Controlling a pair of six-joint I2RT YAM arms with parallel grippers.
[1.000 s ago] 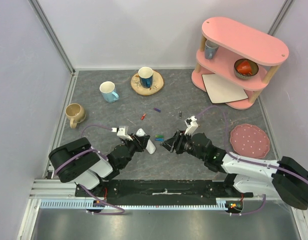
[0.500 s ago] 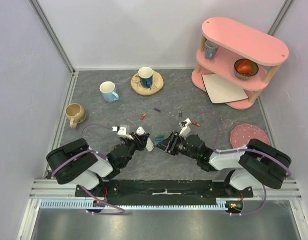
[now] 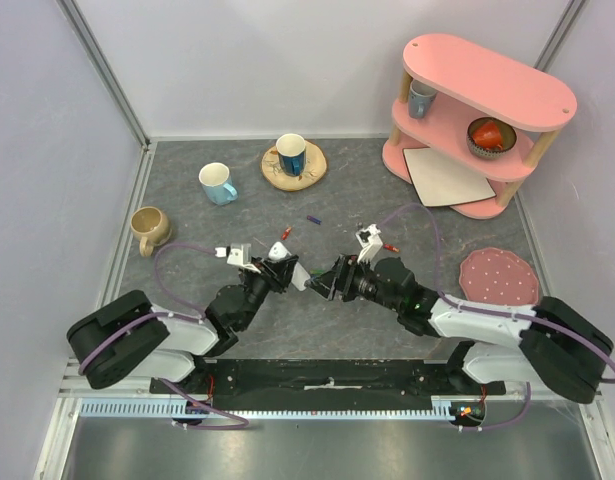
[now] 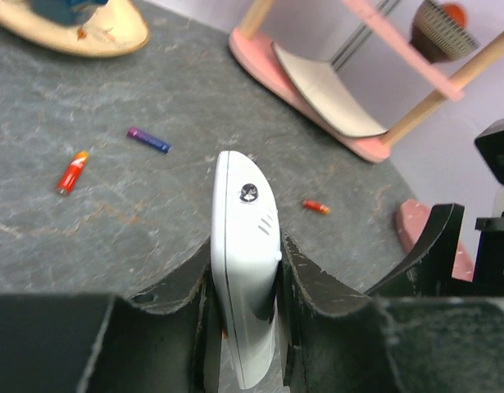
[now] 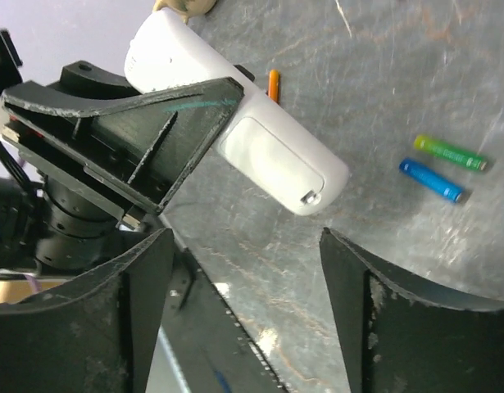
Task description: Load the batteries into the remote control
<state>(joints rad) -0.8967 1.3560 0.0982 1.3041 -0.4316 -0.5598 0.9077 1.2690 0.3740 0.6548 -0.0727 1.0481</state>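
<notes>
Overhead, the two arms meet at mid-table. The left gripper (image 3: 283, 270) and right gripper (image 3: 327, 283) are almost tip to tip, and the remote (image 3: 296, 281) shows white on both sides of the left gripper's fingers. A purple battery (image 3: 313, 219) and a red battery (image 3: 285, 233) lie on the table (image 3: 207, 230) farther out, well apart from each other.

The left wrist view gives the grip itself. The remote stands on edge, pinched at its sides by the left claw's black fingers (image 4: 317, 286). Its plastic is smooth and glossy, with a rounded end, a small round emblem and three short slots. A second, smaller red battery (image 4: 315, 206) lies beyond it on grey, veined, stone-like matting.

Only the right wrist view shows the remote's back, a rounded-rectangle battery door with a small latch at the free end. It also shows a green battery (image 5: 450, 153) and a blue battery (image 5: 430, 180), slim cylinders lying side by side near that end. The right claw's matte, ragged-edged fingers (image 5: 374, 311) are spread wide with nothing between them.
</notes>
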